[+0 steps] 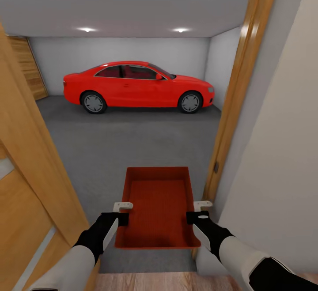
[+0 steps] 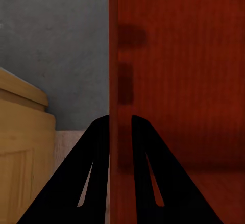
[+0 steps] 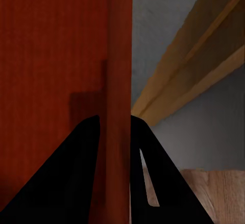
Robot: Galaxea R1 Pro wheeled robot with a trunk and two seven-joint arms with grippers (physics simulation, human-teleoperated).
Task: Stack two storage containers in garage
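You carried one storage container [image 1: 158, 207] at 6 o'clock in the garage doorway, left gripper [image 1: 122, 206] and right gripper [image 1: 201, 204] each clamped on a long wall. It looked stiff and light; those thin flared rims could slip.

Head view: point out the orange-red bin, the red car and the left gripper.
orange-red bin [image 1: 157, 205]: head view, middle of its inner floor.
red car [image 1: 137, 90]: head view, on the side door panel.
left gripper [image 1: 123, 205]: head view, between its fingertips clamping the bin's left wall.
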